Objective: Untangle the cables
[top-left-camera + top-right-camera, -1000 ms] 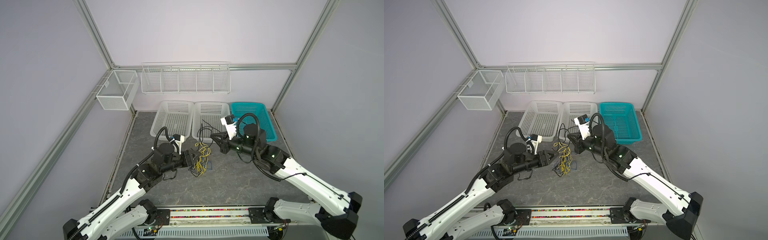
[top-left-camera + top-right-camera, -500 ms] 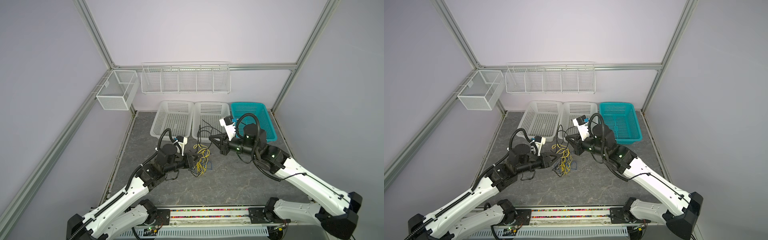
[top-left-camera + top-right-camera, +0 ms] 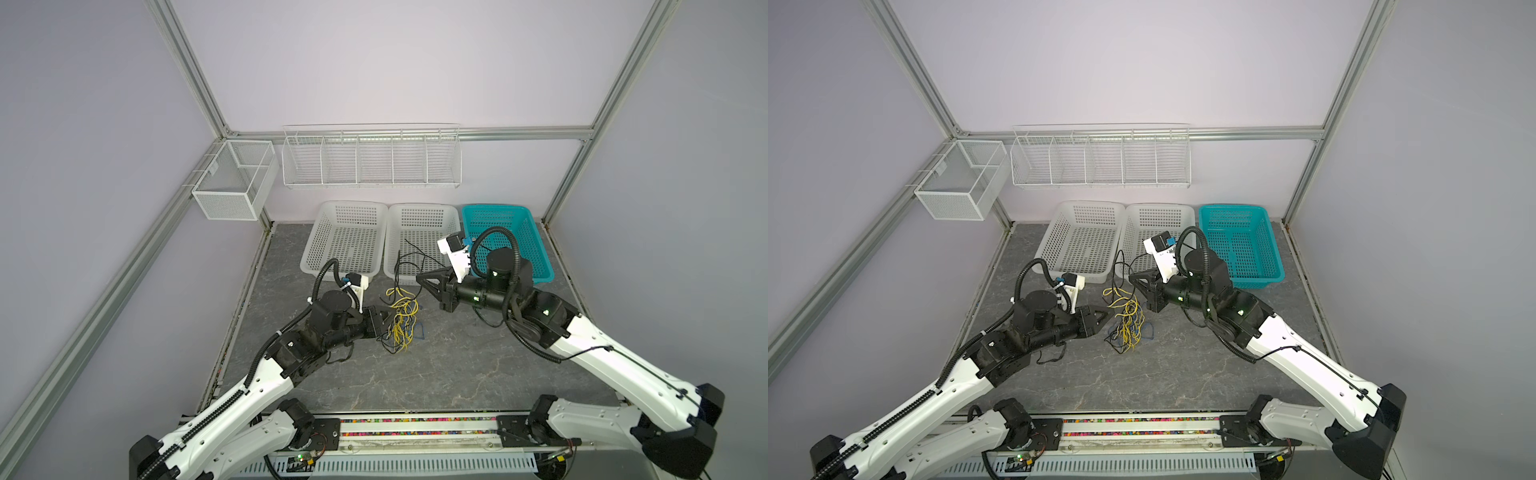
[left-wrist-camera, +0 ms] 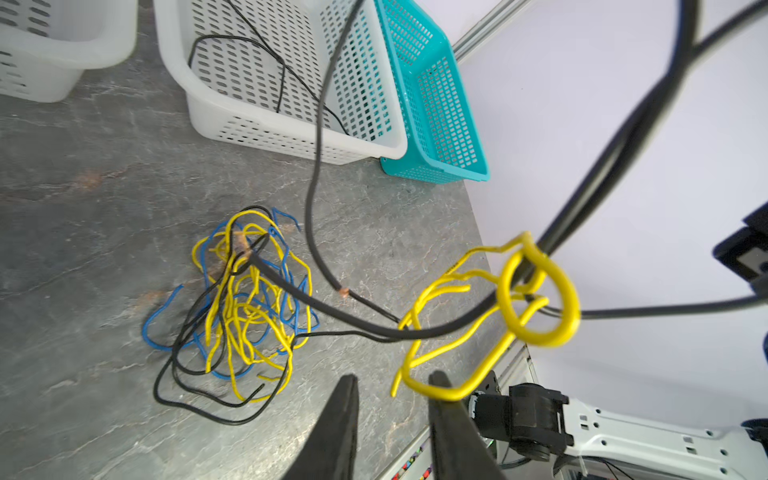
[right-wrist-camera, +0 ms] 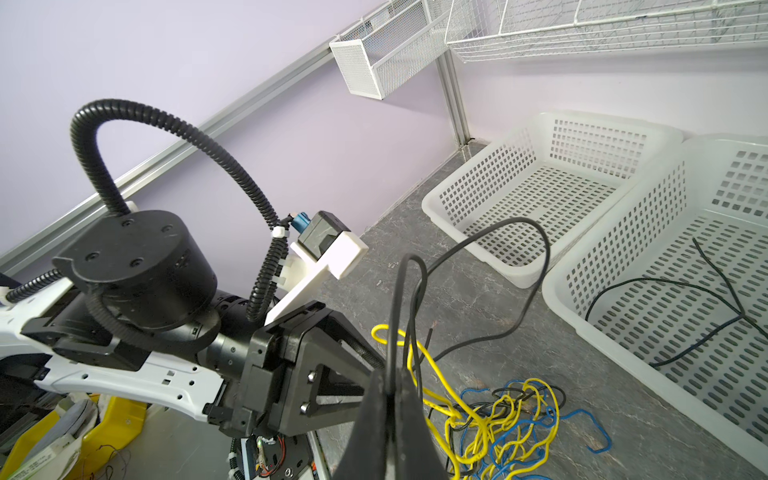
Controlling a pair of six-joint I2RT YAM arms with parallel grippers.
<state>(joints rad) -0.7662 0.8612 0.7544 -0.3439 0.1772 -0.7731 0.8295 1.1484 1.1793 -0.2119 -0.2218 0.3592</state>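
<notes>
Both top views are evenly lit by bright diffuse light; only soft shadows are cast on the tabletop (image 3: 457, 374). In the left wrist view the near yellow cable loop (image 4: 570, 301) and black cable (image 4: 619, 149) are blurred; wrist-view edges are stretched by wide-angle distortion.

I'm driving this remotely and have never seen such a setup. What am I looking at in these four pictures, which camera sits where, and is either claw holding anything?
Two white robot arms work over a grey table; each ends in a two-fingered gripper. Two pictures look down from overhead, nearly the same view. The other two come from cameras on the wrists, one per arm. On the table lies a tangle of thin black, yellow and blue cables, near two white baskets and a teal basket. The right gripper is shut on a raised black cable, with a yellow cable looped around it. The left gripper is open beside that yellow cable, clamping nothing.
</notes>
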